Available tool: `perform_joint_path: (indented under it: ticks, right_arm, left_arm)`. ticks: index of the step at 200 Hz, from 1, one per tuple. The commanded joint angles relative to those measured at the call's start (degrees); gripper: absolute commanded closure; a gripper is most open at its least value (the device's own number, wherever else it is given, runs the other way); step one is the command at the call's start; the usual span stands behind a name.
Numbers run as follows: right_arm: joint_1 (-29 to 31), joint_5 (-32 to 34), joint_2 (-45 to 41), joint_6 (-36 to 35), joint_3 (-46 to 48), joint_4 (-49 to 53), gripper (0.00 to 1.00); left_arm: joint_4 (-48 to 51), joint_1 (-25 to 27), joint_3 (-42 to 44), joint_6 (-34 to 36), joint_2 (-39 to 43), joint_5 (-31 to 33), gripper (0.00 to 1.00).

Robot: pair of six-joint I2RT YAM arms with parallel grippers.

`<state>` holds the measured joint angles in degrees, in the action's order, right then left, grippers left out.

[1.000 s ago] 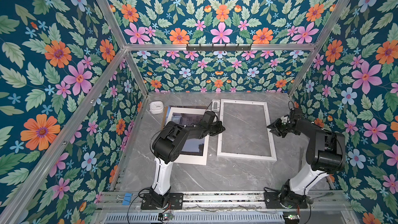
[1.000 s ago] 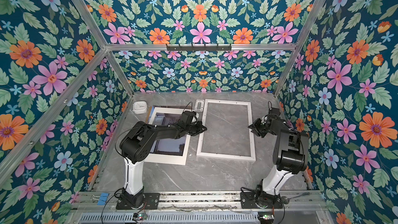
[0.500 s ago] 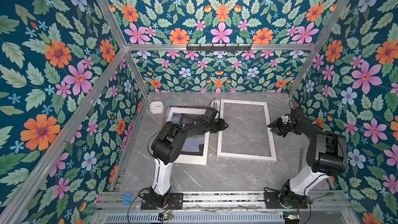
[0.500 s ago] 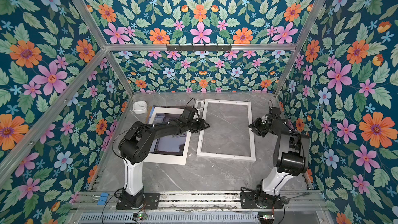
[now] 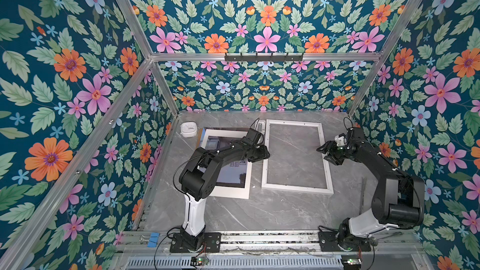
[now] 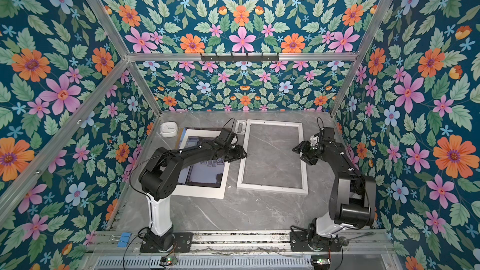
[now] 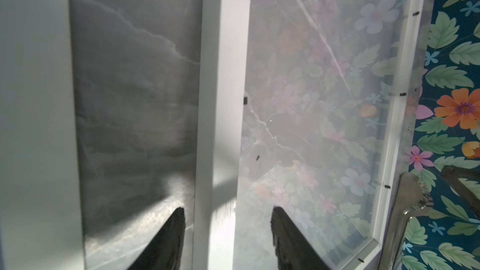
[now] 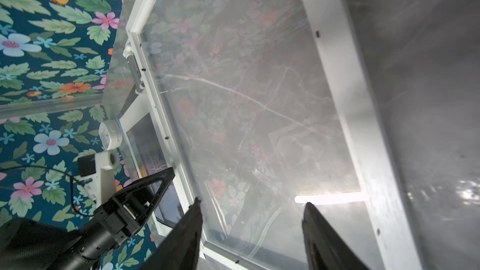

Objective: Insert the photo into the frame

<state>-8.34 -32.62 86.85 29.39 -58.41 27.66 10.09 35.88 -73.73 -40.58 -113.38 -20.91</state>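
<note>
- Your left gripper point(image 5: 266, 154) and right gripper point(image 5: 322, 151) now stand wide, each released from the frame point(image 5: 296, 189).
- Frame lies flat, unfilled; fetch the photo point(image 5: 233, 175) next.

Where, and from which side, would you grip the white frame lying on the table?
Probably a long side rail of the frame, from above, jaws astride it: it lies flat on the table, its rails are narrow, and the clear middle offers no hold.
</note>
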Motion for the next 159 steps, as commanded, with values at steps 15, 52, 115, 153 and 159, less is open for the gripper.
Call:
perform_joint_path:
  ticks: [15, 52, 115, 153, 159]
  right_arm:
    - [2.7, 0.4, -4.2, 0.9, 2.1, 0.8, 0.31]
    - [5.7, 0.8, -8.8, 2.1, 5.1, -0.2, 0.26]
    - [14.0, -0.1, -14.7, 2.9, 7.9, -0.8, 0.26]
    - [26.0, 2.3, -18.7, 5.4, 10.0, -4.2, 0.25]
    - [28.2, 3.0, -18.9, 6.2, 10.2, -4.9, 0.25]
  left_arm:
    - [-2.0, 1.3, 1.3, -1.4, 0.4, -1.6, 0.44]
    - [-2.6, 3.2, 2.3, -2.5, 1.0, -1.2, 0.44]
    - [0.8, 3.7, 4.3, -0.8, 6.3, 1.8, 0.43]
    - [5.2, 0.9, 8.3, 1.1, 12.5, 0.7, 0.43]
    - [5.5, 0.2, 9.5, 1.3, 13.6, -0.1, 0.43]
